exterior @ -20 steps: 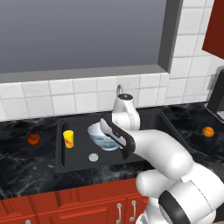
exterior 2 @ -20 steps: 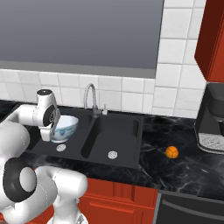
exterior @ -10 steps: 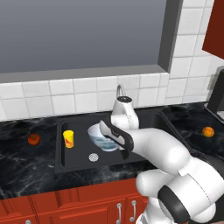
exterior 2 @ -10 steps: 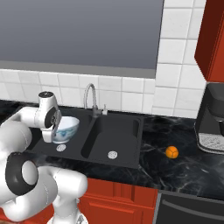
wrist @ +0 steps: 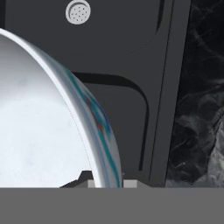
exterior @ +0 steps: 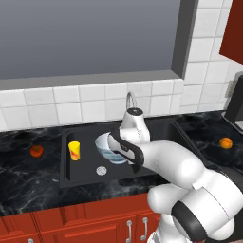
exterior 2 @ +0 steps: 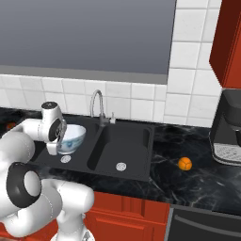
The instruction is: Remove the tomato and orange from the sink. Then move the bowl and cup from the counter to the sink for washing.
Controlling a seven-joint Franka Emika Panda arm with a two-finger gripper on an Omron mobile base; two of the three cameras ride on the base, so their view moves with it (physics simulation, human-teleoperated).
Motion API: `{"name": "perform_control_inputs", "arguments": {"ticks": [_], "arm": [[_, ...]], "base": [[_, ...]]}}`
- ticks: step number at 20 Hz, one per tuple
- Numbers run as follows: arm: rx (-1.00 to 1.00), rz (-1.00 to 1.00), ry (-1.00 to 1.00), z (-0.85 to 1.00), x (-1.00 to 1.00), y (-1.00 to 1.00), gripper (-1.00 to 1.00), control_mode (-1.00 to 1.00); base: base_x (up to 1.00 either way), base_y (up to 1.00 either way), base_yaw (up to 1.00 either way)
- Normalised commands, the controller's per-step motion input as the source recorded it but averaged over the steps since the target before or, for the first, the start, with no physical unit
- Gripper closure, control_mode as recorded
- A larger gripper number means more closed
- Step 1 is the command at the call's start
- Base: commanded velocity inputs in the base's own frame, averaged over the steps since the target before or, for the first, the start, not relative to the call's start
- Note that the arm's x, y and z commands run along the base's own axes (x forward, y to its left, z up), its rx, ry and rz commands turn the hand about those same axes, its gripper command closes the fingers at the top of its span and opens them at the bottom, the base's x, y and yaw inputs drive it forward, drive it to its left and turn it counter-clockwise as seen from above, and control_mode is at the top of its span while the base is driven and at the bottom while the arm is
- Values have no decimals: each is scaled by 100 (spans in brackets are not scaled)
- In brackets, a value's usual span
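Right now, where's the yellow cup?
The cup stands upright in the sink's left basin, at its left side, with the bowl to its right and the drain nearby.

Bowl [exterior: 107,148] glossy glazed ceramic look, smooth pale inside, teal streaks on outer wall. Sink [exterior 2: 134,150] matt black, smooth, with perforated silver metal drain [exterior 2: 121,166]. Faucet [exterior 2: 97,104] brushed steel. Counter [exterior: 28,178] polished black marble, white veins. Cup [exterior: 74,151] matt yellow with red-orange marking. Wall tiles [exterior 2: 188,52] glossy white. Cabinets [exterior: 71,223] satin red.

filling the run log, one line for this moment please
gripper: shut on bowl rim | bowl: over left basin of sink | cup: in sink
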Motion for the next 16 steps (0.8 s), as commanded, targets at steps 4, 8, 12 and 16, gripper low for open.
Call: {"name": "perform_control_inputs", "arguments": {"ticks": [4,8,12,16], "arm": [[0,0,-2,-11,5,0,100,-100],[0,0,-2,-8,7,0,100,-100],[0,0,0,-8,6,0,100,-100],[0,0,0,-10,7,1,100,-100]], "base": [[0,0,0],[0,0,0],[0,0,0],[0,0,0]]}}
